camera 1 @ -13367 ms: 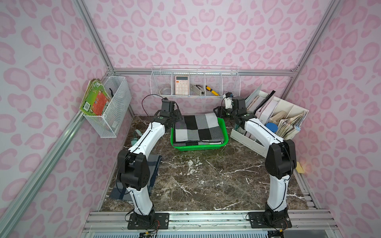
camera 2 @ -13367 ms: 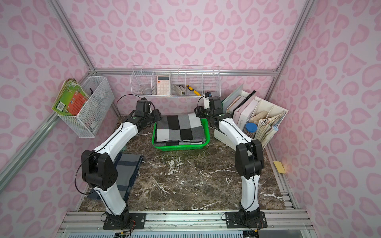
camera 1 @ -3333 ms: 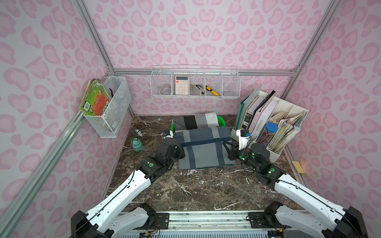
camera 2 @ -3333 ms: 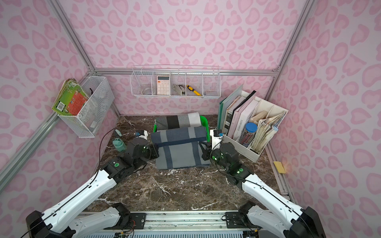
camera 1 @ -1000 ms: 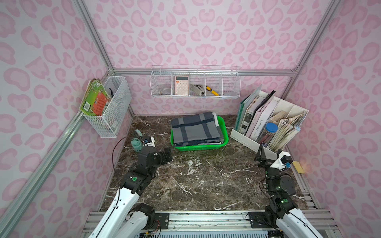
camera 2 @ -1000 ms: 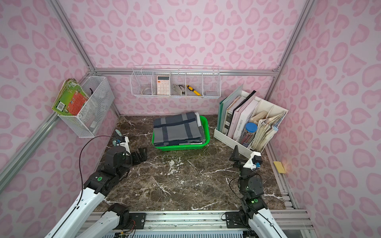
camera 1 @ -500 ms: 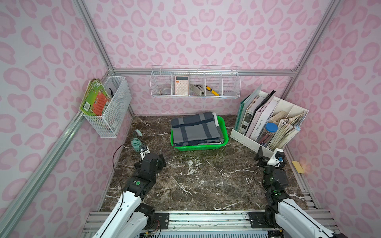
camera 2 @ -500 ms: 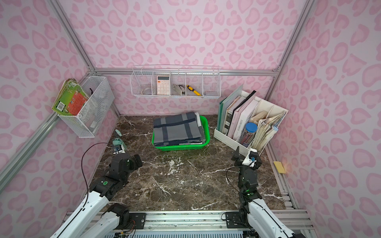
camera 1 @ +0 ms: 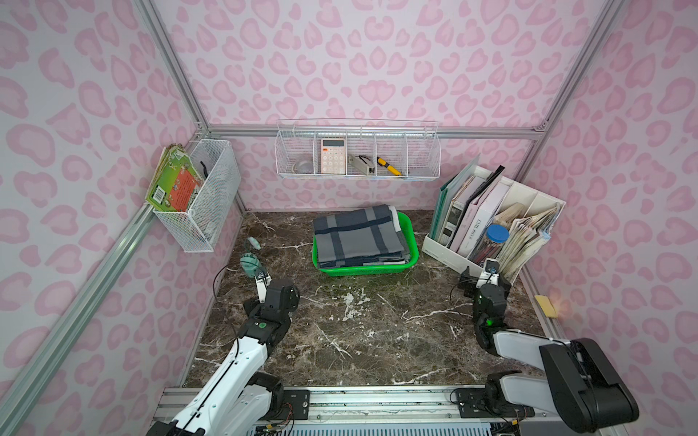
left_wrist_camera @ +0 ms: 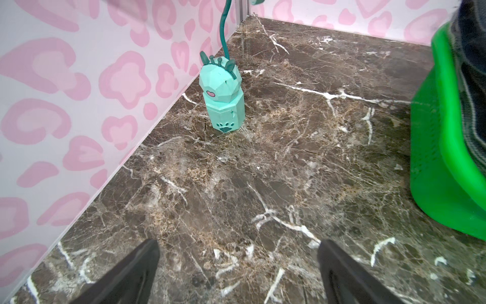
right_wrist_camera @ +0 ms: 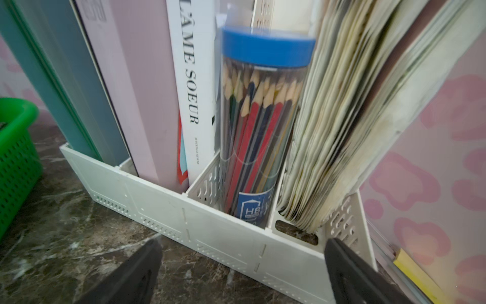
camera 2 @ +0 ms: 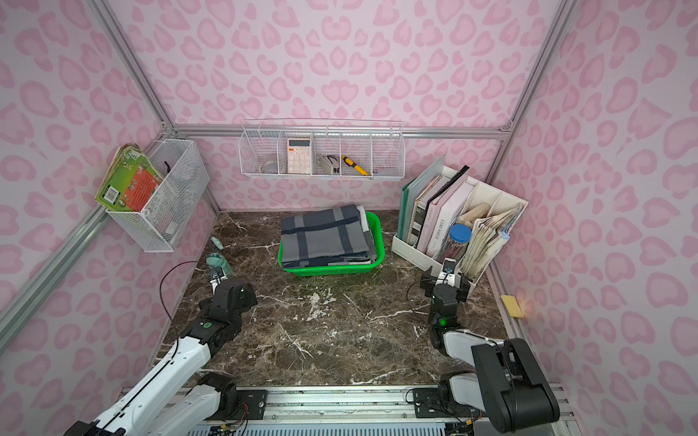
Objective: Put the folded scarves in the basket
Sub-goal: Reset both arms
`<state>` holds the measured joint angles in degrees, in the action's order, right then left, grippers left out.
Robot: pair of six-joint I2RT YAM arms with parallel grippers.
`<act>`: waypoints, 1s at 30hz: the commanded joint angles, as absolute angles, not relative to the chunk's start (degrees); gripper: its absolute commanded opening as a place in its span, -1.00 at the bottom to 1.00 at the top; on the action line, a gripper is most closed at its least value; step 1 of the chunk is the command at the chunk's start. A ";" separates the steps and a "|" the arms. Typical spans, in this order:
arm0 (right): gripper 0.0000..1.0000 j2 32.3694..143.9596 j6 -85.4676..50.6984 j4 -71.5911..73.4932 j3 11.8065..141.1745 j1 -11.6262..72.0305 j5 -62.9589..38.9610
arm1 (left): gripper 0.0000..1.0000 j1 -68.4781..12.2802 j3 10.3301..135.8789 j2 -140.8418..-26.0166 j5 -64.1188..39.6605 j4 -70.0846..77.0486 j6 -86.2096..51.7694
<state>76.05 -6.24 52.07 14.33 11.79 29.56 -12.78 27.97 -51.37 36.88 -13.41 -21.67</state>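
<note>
All basket (camera 1: 364,268) floor hidden, scarf (camera 1: 359,236) on top

Grey scarf (camera 1: 357,236) (navy plaid) — bright green basket (camera 1: 362,268).

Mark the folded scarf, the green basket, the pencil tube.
folded scarf (camera 1: 357,236): in a top view, centre of top face.
green basket (camera 1: 362,268): in a top view, front wall.
pencil tube (right_wrist_camera: 268,47): right wrist view, blue lid.

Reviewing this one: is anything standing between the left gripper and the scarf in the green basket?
Nothing visible does. Only bare marble table lies between the open left gripper and the basket, where the folded scarf already rests. The teal toy stands off to the side of that path.
</note>
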 commanded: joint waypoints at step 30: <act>0.98 87.92 3.67 76.12 13.29 10.67 26.77 | 0.98 -5.82 22.07 -72.10 39.41 28.81 -13.59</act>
